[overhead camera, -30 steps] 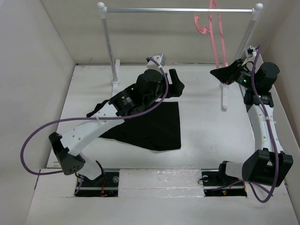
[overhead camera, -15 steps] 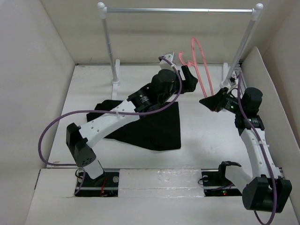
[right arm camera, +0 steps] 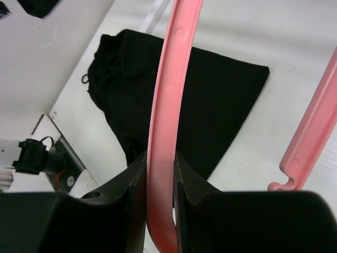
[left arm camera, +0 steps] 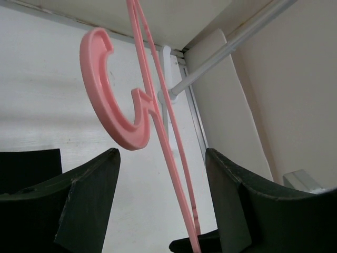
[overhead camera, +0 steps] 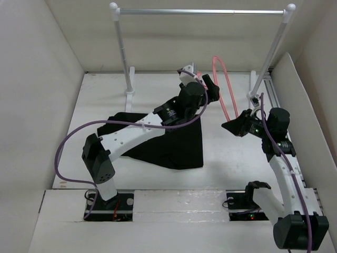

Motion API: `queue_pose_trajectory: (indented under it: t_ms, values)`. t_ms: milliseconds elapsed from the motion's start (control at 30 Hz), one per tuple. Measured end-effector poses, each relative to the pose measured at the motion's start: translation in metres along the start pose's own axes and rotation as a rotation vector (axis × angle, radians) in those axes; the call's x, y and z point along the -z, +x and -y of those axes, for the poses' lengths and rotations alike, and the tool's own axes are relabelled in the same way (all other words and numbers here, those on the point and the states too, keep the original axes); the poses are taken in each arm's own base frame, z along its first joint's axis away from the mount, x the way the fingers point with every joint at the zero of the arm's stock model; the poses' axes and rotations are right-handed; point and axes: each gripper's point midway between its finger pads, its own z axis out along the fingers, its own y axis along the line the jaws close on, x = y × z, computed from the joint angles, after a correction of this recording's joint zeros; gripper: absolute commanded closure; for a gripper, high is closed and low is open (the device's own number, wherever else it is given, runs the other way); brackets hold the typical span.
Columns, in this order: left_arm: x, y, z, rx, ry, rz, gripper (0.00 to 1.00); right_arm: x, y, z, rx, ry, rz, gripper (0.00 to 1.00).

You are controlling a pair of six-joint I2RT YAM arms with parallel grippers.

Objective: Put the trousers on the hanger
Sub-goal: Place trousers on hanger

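The pink hanger (overhead camera: 222,84) is off the rail, held up over the back middle of the table. My right gripper (overhead camera: 229,127) is shut on one of its arms; the right wrist view shows the pink bar (right arm camera: 167,79) pinched between the jaws of that gripper (right arm camera: 160,158). My left gripper (overhead camera: 209,88) is open at the hanger's hook end. In the left wrist view the hook (left arm camera: 113,116) and thin arms pass between that gripper's (left arm camera: 162,158) spread jaws without touching them. The black trousers (overhead camera: 176,142) lie folded flat on the table under the left arm and also show in the right wrist view (right arm camera: 210,100).
The silver rail (overhead camera: 200,11) on white posts spans the back and also shows in the left wrist view (left arm camera: 231,45). White walls close in the left, back and right. A white panel (overhead camera: 297,84) leans at the right side.
The right gripper has brought the hanger down off the rail and toward the table's middle. The left arm has stretched out over the trousers to the hanger's hook end.
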Motion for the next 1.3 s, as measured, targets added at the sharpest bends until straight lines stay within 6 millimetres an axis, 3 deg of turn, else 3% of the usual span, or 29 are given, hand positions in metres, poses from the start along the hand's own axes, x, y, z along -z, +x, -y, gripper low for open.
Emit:
queue_pose_trajectory:
  t_ms: [200,467,567,700,733,767,800,867,900,1000,1033,1100,1200,1267,1300]
  values:
    - [0.002,-0.014,0.0,0.041,0.009,0.048,0.41,0.001,0.012,0.007,-0.018,0.029,-0.028,1.0]
    - [-0.009,-0.027,-0.013,0.073,-0.024,0.068,0.55,0.0,0.016,0.007,-0.01,0.031,-0.04,1.0]
    - [-0.018,-0.024,-0.017,0.082,-0.039,0.065,0.77,0.0,0.016,0.007,-0.011,0.031,-0.04,1.0]
    - [-0.027,-0.01,-0.027,0.071,-0.06,0.033,0.75,0.002,0.018,0.007,-0.017,0.037,-0.045,1.0]
    - [-0.03,-0.006,-0.028,0.069,-0.063,0.022,0.79,0.002,0.018,0.006,-0.015,0.037,-0.044,1.0]
    - [-0.032,-0.003,-0.029,0.069,-0.064,0.012,1.0,0.002,0.017,0.005,-0.013,0.035,-0.043,1.0]
    - [-0.033,0.001,-0.029,0.073,-0.064,0.003,1.0,0.002,0.017,0.005,-0.011,0.035,-0.042,0.99]
    - [-0.034,0.004,-0.028,0.083,-0.06,-0.009,1.0,0.003,0.021,0.005,-0.022,0.042,-0.054,0.78]
    - [-0.034,0.006,-0.029,0.085,-0.061,-0.015,1.0,0.004,0.024,0.005,-0.024,0.044,-0.063,0.53]
    - [-0.032,0.01,-0.031,0.082,-0.063,-0.027,1.0,0.006,0.031,0.008,-0.001,0.066,-0.095,0.23]
    - [-0.029,0.013,-0.036,0.077,-0.072,-0.036,1.0,0.008,0.032,0.009,0.013,0.077,-0.109,0.19]
    - [-0.022,0.022,-0.048,0.075,-0.091,-0.056,1.0,0.011,0.034,0.009,0.046,0.092,-0.133,0.11]
    - [-0.008,0.039,-0.071,0.086,-0.124,-0.093,1.0,0.017,0.037,0.007,0.099,0.107,-0.161,0.1]
    - [0.001,0.05,-0.085,0.102,-0.14,-0.118,1.0,0.019,0.039,0.004,0.126,0.107,-0.173,0.19]
    - [0.004,0.056,-0.092,0.111,-0.15,-0.128,1.0,0.02,0.04,0.003,0.14,0.103,-0.178,0.37]
